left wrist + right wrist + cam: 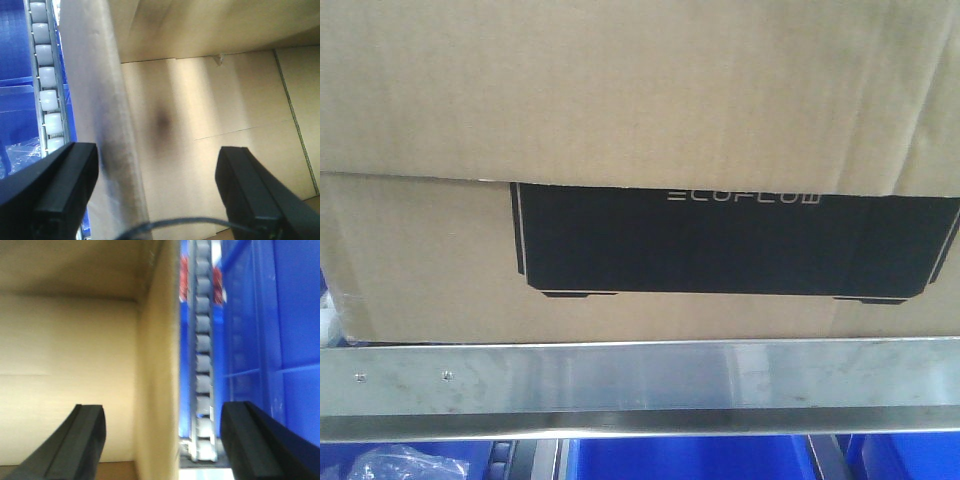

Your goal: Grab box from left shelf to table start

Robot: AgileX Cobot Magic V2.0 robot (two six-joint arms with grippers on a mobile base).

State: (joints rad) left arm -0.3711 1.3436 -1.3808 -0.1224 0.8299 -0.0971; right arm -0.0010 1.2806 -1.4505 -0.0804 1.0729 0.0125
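Observation:
The brown cardboard box [430,260] with its black ECOFLOW panel [730,240] fills the front view, resting on the left shelf behind the brushed steel rail [640,385]. My left gripper [157,180] is open and straddles the box's left wall [100,125]: one finger is outside, the other inside the open box. My right gripper [162,435] is open and straddles the box's right wall [157,390] in the same way. Neither grips the wall. The table is out of view.
White roller tracks run beside the box on the left [47,80] and on the right [204,365]. Blue bins flank the box [270,340] and sit below the rail [690,460]. A clear plastic bag [395,465] lies in a lower bin.

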